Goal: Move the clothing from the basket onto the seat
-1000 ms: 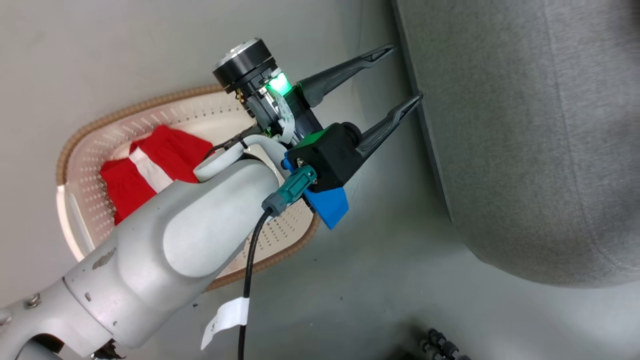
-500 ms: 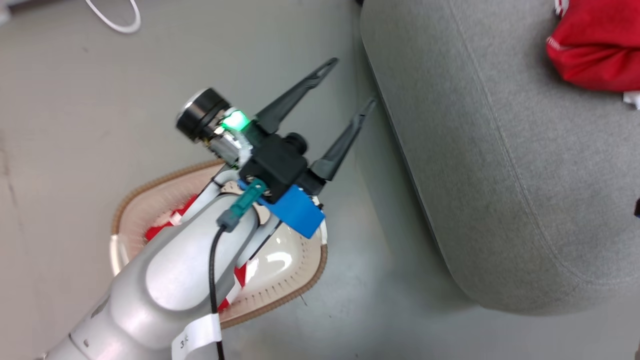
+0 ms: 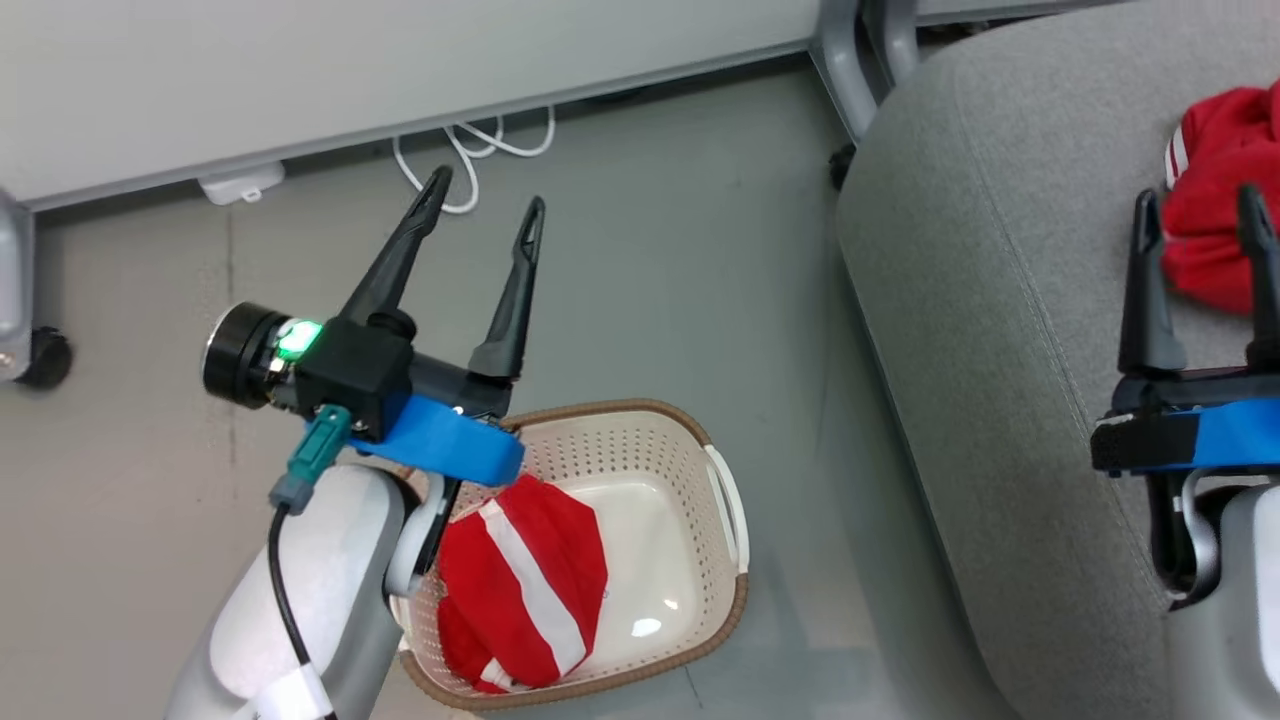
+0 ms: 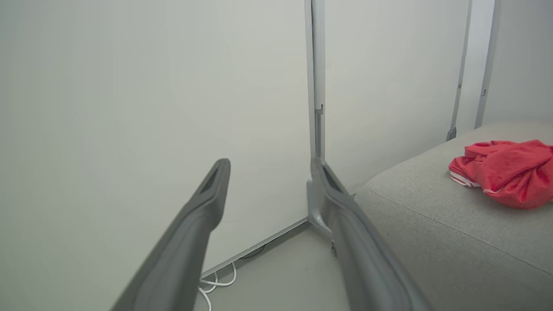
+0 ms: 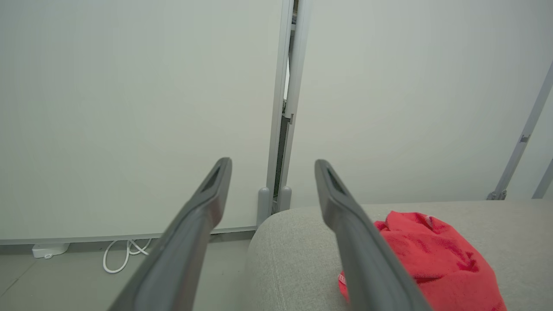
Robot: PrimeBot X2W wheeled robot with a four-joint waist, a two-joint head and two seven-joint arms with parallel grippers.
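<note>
Down behind the left gripper [image 3: 488,190], low in the basket [image 3: 640,408]: red clothing [image 3: 520,580], stripe slanting toward the robot. Nearest the left arm. Second piece [image 3: 1210,140] on the seat [image 3: 980,300] by the right gripper [image 3: 1197,198]. All fingers wide, empty.

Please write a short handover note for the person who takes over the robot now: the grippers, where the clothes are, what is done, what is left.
Left gripper: open, empty, raised near the basket.
Right gripper: open, empty, over the seat.
Done: one crumpled red garment lies on the seat.
Left: the striped red garment in the basket must go onto the seat.
</note>
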